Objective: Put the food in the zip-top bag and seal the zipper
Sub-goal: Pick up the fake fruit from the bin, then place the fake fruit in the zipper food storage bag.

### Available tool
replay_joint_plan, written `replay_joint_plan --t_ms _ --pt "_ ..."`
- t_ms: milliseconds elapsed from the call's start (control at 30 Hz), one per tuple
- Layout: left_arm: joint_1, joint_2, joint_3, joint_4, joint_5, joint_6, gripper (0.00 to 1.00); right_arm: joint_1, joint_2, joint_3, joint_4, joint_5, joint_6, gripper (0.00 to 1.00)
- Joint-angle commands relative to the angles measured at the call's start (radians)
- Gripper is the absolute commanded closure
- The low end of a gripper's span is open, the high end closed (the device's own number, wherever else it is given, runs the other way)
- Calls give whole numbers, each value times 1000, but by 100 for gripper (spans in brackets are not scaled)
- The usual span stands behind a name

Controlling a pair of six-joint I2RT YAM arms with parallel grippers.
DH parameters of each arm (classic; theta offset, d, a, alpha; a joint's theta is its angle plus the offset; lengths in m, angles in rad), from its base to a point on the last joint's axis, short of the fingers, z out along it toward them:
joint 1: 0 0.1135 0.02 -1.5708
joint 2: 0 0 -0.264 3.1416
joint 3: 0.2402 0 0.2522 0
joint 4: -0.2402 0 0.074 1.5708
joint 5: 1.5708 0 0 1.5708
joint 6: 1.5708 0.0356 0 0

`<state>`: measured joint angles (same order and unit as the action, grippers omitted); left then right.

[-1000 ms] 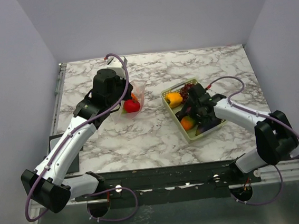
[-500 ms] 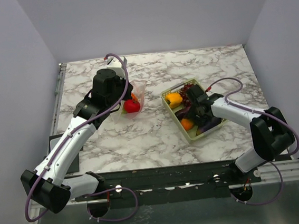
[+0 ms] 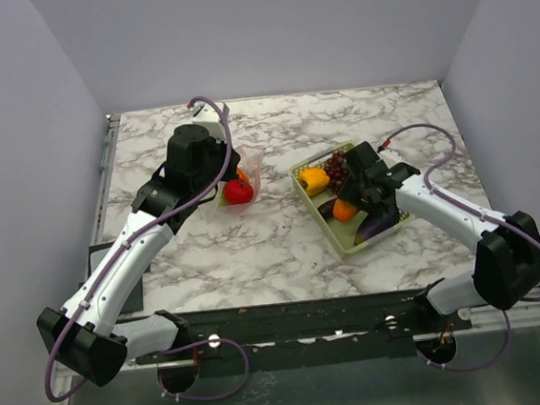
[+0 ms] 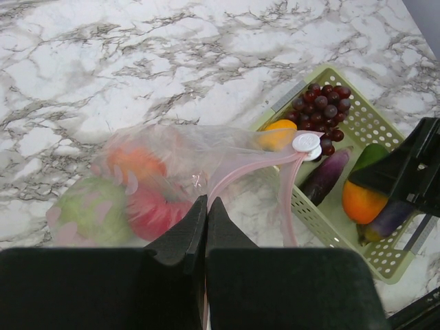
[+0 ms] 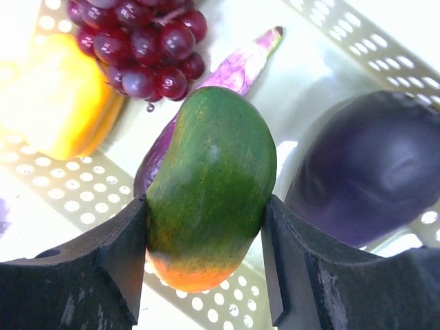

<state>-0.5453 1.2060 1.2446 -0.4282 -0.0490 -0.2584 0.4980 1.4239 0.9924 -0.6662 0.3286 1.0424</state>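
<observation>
The clear zip-top bag (image 3: 244, 174) lies at the left with its mouth open toward the basket; in the left wrist view (image 4: 185, 155) it holds a red, a green and an orange toy. Its pinkish zipper (image 4: 242, 172) ends in a white slider (image 4: 306, 143). My left gripper (image 3: 222, 182) (image 4: 206, 203) is shut on the bag's zipper edge. My right gripper (image 3: 354, 201) (image 5: 205, 230) is shut on a green-and-orange mango (image 5: 210, 172) (image 3: 345, 210), held just above the basket.
The yellow-green mesh basket (image 3: 320, 214) (image 4: 311, 214) (image 5: 62, 196) sits right of centre. It holds dark red grapes (image 3: 336, 166) (image 5: 141, 45), a yellow pepper (image 3: 314, 179) (image 5: 62, 96), a large purple eggplant (image 3: 378, 223) (image 5: 371, 168) and a slim one (image 5: 242, 65).
My right gripper has lifted the mango off the basket floor and drawn back a little. The left gripper and the bag have not moved.
</observation>
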Motion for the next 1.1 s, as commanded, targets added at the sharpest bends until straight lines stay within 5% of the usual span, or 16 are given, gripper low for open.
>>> replay_joint_plan --t_ms 0,467,767,1067 --pt "-4 -27 -13 26 15 -10 100 4 -86 29 -19 84 -92 99" --pt "-4 -25 -13 26 18 -10 100 17 -314 46 236 -207 -341 99" --pt "-4 -33 -10 25 23 -12 100 110 -303 131 352 -406 -380 99" --pt "-3 -36 -8 26 17 -14 100 306 -223 249 438 -450 -383 99"
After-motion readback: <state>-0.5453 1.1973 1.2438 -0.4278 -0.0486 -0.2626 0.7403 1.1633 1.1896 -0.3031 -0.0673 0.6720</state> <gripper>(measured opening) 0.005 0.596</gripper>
